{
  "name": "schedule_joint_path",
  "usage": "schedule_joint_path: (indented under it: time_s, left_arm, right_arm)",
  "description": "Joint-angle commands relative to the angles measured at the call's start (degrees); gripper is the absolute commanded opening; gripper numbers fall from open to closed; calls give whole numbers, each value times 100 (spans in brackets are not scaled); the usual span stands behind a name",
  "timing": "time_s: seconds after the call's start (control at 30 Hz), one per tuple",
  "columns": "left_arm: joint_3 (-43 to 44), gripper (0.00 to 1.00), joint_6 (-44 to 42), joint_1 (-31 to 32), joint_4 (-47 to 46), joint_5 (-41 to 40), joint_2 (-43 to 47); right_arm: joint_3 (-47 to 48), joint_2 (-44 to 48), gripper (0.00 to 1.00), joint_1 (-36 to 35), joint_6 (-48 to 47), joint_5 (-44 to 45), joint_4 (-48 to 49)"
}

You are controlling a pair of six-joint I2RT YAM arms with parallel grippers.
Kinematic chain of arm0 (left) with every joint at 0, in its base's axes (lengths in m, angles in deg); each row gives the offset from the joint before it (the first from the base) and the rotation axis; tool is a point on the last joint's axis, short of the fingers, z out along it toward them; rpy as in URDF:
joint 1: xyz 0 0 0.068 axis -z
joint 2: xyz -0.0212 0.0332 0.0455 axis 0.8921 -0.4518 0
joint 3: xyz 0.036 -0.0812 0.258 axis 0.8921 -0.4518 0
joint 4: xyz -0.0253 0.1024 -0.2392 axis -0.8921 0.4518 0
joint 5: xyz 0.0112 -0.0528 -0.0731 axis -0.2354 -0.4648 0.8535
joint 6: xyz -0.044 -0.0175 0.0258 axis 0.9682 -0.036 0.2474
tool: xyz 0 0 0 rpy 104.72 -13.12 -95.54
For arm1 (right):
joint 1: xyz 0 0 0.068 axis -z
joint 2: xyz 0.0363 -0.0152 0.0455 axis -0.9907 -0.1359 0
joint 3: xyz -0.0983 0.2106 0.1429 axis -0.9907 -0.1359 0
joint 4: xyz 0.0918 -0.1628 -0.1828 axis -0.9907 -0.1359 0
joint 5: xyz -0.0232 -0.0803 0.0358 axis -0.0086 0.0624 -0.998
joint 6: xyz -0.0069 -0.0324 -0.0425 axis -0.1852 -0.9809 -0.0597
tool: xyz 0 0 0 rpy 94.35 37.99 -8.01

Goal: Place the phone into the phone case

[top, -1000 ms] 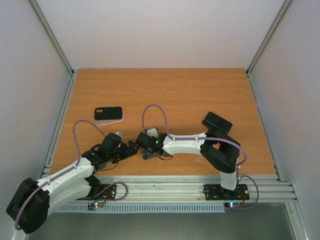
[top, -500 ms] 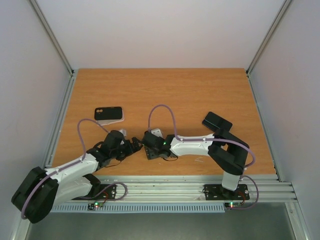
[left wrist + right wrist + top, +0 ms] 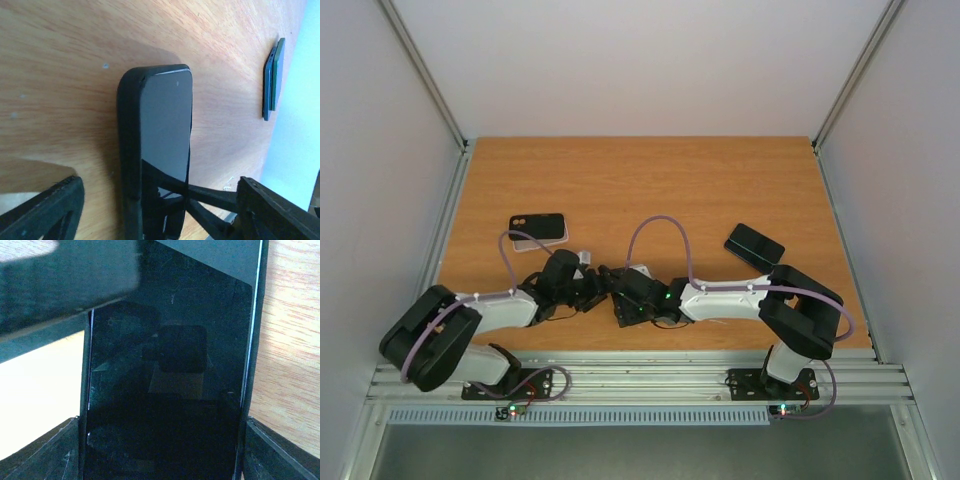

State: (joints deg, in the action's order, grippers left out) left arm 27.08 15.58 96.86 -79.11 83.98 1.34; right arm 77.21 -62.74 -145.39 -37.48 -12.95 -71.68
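Observation:
A black phone [image 3: 170, 365] stands on its edge just above the wooden table, between the two arms at the front middle. In the left wrist view its dark screen [image 3: 167, 130] sits inside a black phone case [image 3: 129, 145]. My right gripper [image 3: 162, 455] is shut on the phone, with a finger on each long edge; it also shows in the top view [image 3: 622, 297]. My left gripper [image 3: 160, 215] is open, its fingers wide on either side of the cased phone without touching it. In the top view it [image 3: 588, 290] faces the right gripper.
A second black phone [image 3: 538, 230] lies on a pale case at the left of the table. A flat black item [image 3: 754, 244] lies at the right, also seen edge-on in the left wrist view [image 3: 272, 75]. Walls enclose the table on three sides.
Both grippers have shifted a little to the right along the front of the table, still facing each other. The left arm has drawn its elbow in toward the table.

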Motion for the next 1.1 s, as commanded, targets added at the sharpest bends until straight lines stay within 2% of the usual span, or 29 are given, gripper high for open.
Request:
schedule_joint_path:
  time_s: [0.0, 0.2, 0.37, 0.57, 0.63, 0.77, 0.93, 1.07]
  left_arm:
    - [5, 81, 276, -25, -723, 328, -619]
    - [-95, 69, 479, 9, -1356, 434, -1155]
    - [-124, 53, 498, 12, -1584, 472, -1272]
    - [-87, 29, 201, 12, -1312, 409, -993]
    - [-67, 19, 31, 12, -1167, 379, -786]
    - [22, 4, -356, 12, -686, 252, -205]
    - [256, 1, -1106, 4, 368, -67, 926]
    - [505, 1, -1819, 3, 1131, -294, 2042]
  right_arm:
    - [-73, 121, 67, 14, 187, -293, 707]
    - [-209, 98, 67, 30, 299, -455, 1056]
    - [-312, 118, 67, 51, 276, -489, 1218]
    - [-467, 292, 67, 83, 113, -455, 1355]
    - [-566, 401, 68, 101, 87, -460, 1424]
    - [-717, 734, 77, 154, -29, -587, 1489]
    - [-1024, 1332, 93, 368, -448, -1180, 1852]
    - [-1396, 2007, 95, 627, -651, -1711, 2132]
